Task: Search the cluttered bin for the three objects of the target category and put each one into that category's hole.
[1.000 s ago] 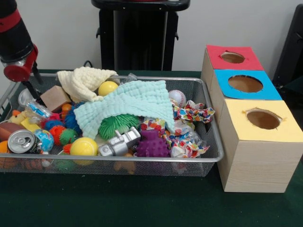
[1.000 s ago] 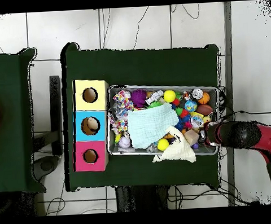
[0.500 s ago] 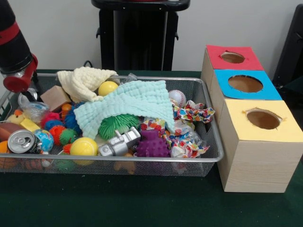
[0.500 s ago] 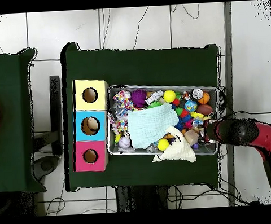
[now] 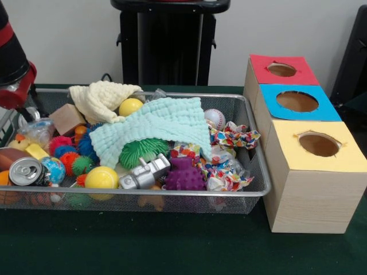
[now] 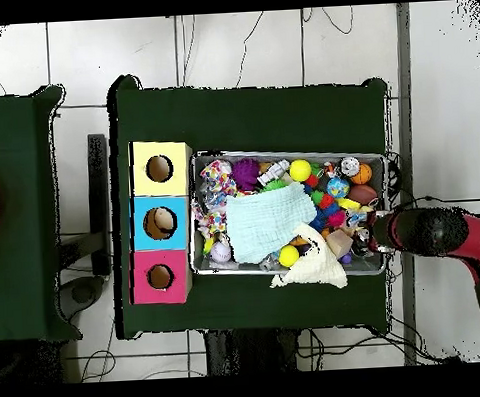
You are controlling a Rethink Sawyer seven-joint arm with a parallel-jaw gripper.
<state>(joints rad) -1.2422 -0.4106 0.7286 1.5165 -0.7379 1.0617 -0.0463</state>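
A wire mesh bin (image 5: 259,172) holds a heap of toys and cloths. On top lie a mint cloth (image 5: 155,127) and a cream cloth (image 5: 100,98). Around them I see yellow balls (image 5: 101,177), a baseball (image 5: 215,118), a purple spiky ball (image 5: 184,176), a green spiky ball (image 5: 142,152) and a silver toy (image 5: 144,173). Confetti-patterned cloth pieces (image 5: 232,137) sit near the boxes. Three boxes with holes stand beside the bin: red (image 5: 281,69), blue (image 5: 297,101), yellow (image 5: 318,144). My gripper (image 5: 24,106) hangs over the bin's far left end, by the wooden block (image 5: 66,118); in the overhead view the gripper (image 6: 371,238) is at the bin's right end.
A drinks can (image 5: 26,171) and a globe ball (image 5: 54,169) lie at the bin's front left corner, with small spiky balls (image 5: 80,165) beside them. A black stand (image 5: 166,43) rises behind the bin. Green cloth (image 5: 172,246) covers the table.
The arm has drifted outward along the bin's end, leftward in the front view and rightward in the overhead view. Only the clear plastic package by the gripper has moved in the bin.
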